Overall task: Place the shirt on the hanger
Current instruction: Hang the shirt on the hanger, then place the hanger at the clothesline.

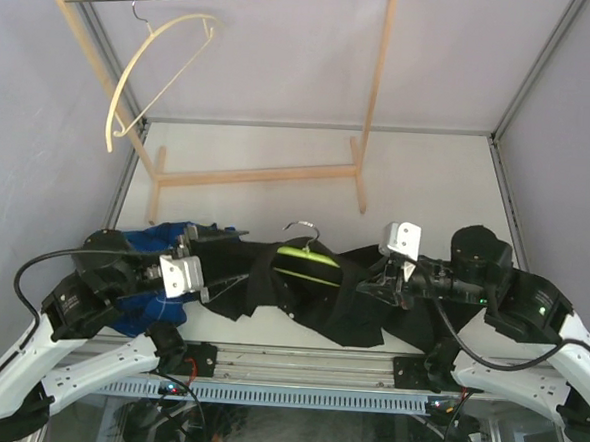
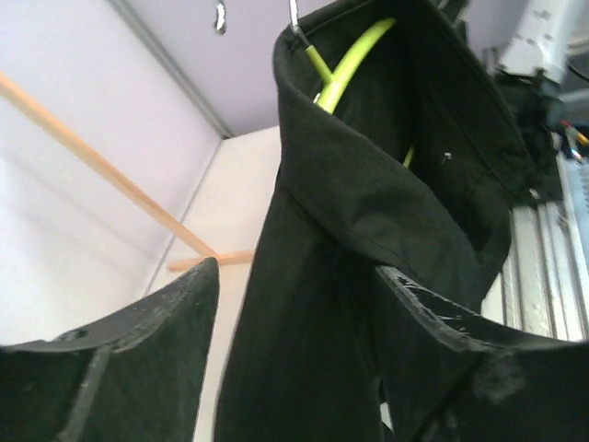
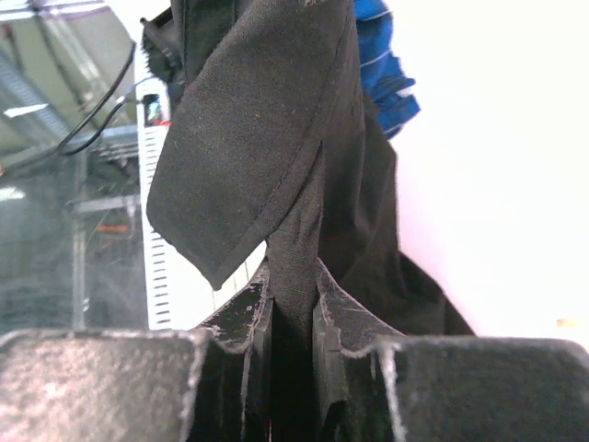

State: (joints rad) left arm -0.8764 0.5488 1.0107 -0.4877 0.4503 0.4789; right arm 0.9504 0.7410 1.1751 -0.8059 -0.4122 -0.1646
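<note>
The black shirt stretches between my two grippers above the table's near edge. The lime-green hanger sits inside its collar area, with the silver hook sticking out on the far side. My left gripper is at the shirt's left end. In the left wrist view its fingers stand wide apart, with the shirt hanging between them and the hanger showing in the collar. My right gripper is shut on a fold of the shirt, pinched between its fingers.
A blue plaid shirt lies bunched under the left arm. A wooden clothes rack stands at the back, with a cream hanger on its metal rail. A slotted metal rail runs along the near edge.
</note>
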